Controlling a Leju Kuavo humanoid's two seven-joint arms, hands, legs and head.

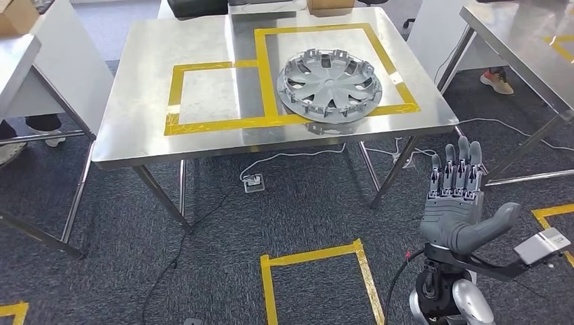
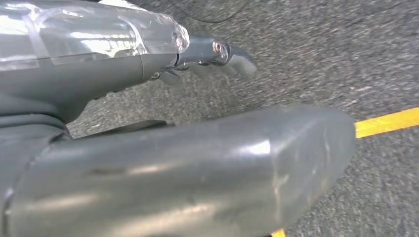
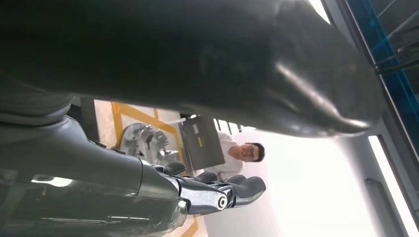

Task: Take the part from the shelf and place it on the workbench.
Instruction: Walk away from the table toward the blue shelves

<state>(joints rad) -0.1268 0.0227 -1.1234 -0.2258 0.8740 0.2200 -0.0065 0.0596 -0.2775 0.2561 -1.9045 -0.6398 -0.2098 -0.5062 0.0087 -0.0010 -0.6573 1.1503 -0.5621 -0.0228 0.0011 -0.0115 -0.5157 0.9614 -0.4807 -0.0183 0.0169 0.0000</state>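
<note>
The part, a grey plastic wheel cover (image 1: pixel 329 84), lies flat on the steel workbench (image 1: pixel 135 135), inside the larger yellow-taped box and over its front line. My right hand (image 1: pixel 460 203) is raised in front of the bench's right corner, fingers straight and apart, thumb out, holding nothing. The right wrist view shows those fingers (image 3: pixel 232 190) stretched out, with the wheel cover (image 3: pixel 143 140) beyond them. In the left wrist view, my left hand (image 2: pixel 197 148) hangs above the carpet, its fingers (image 2: pixel 217 54) extended with nothing in them.
A person (image 3: pixel 242 153) sits behind a laptop (image 3: pixel 200 143) past the bench. Other steel tables stand at the left (image 1: pixel 20 61) and right (image 1: pixel 528 40), with a person's shoe (image 1: pixel 497 81) under the right one. Cables and a power socket (image 1: pixel 254 181) lie on the carpet; yellow tape (image 1: pixel 315 257) marks the floor.
</note>
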